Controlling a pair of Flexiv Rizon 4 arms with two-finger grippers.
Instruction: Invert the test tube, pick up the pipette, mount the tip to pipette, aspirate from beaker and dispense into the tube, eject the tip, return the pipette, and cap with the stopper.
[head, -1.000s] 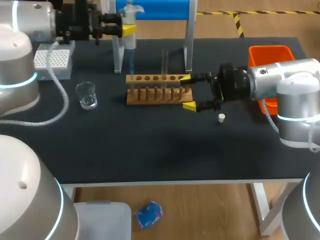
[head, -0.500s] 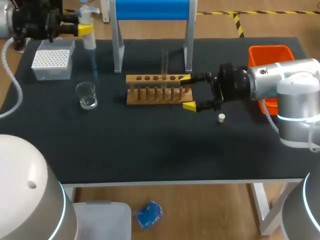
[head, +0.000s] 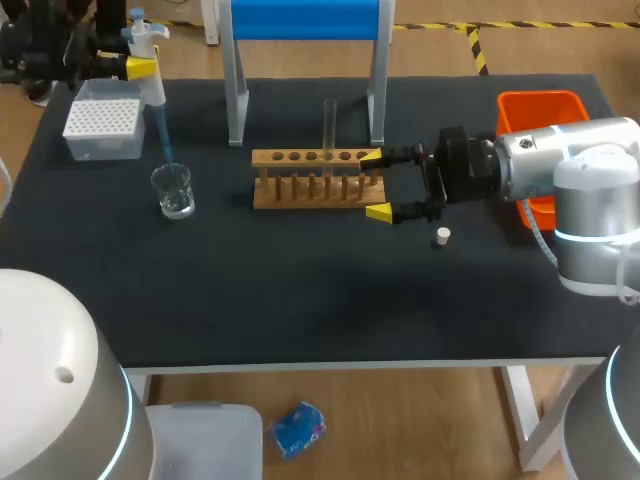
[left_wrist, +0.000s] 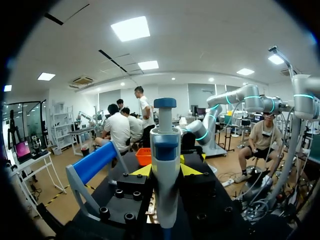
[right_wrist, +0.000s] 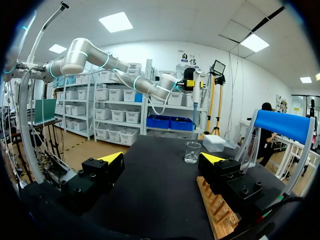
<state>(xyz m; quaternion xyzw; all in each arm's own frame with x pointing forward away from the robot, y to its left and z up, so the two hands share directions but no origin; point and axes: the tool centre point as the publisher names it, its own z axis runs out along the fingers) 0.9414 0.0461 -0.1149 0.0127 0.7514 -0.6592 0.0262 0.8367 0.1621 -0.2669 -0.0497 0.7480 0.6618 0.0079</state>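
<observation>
L gripper (head: 140, 68) clamps pipette (head: 152, 82) upright, tip just above beaker (head: 174, 190), prob to aspirate; R gripper (head: 376, 185) gapes wide, empty, at rack (head: 312, 190) end away from beaker

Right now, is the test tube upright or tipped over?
Upright: the test tube stands vertically in the wooden rack, rising above it.

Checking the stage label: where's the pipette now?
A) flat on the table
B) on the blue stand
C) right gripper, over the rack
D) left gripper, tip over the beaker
D: the left gripper is shut on the pipette, its tip pointing down over the beaker.
</observation>
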